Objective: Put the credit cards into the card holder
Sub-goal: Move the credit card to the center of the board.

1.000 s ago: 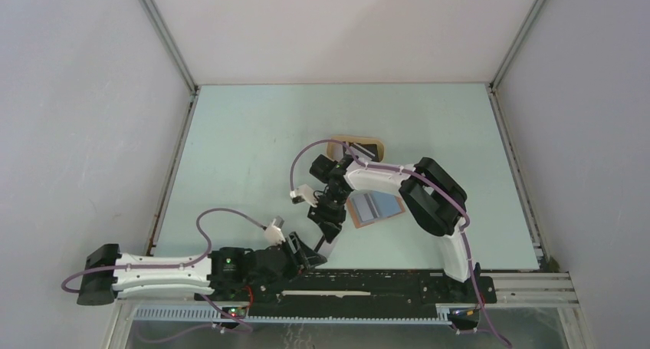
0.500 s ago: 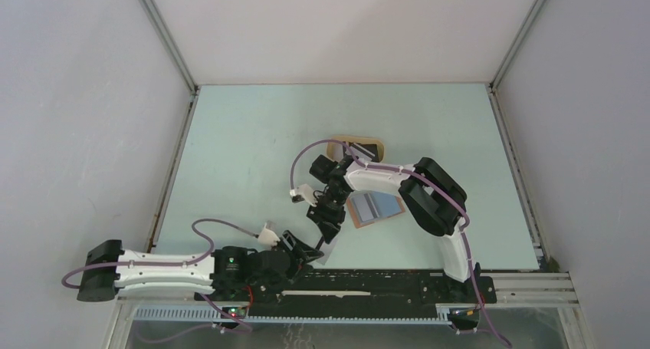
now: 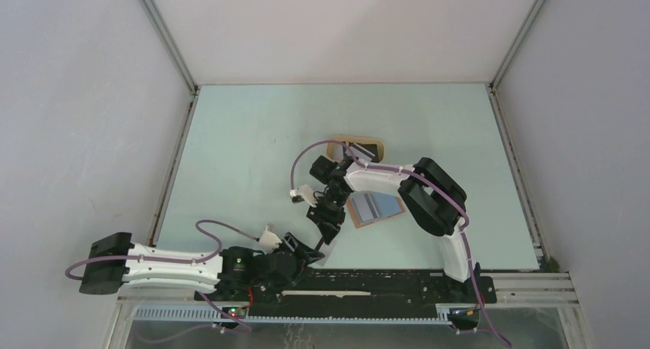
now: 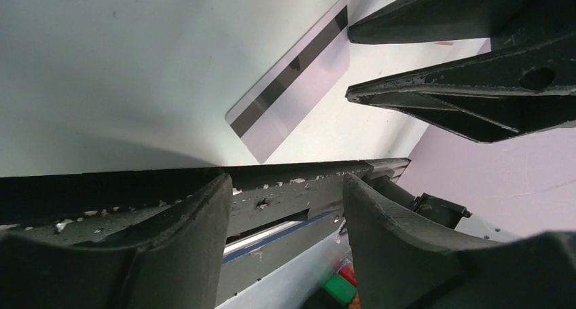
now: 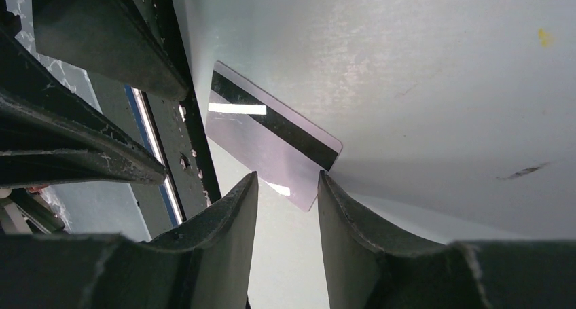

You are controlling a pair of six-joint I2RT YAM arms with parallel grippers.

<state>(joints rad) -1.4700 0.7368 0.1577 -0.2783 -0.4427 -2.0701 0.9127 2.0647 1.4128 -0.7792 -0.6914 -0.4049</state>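
Credit card (image 5: 268, 142) with a dark stripe lies flat on the bench (image 3: 253, 149), near its front edge. My right end effector (image 5: 286, 181) hangs over one corner, fingers apart, holding nothing. My left end effector (image 4: 285, 187) sits close by, also apart and empty. I think the card is light, stiff and slippery, so I should pinch a thin edge. My right arm curls past the open card holder (image 3: 375, 209), pointing down; my left arm lies low.
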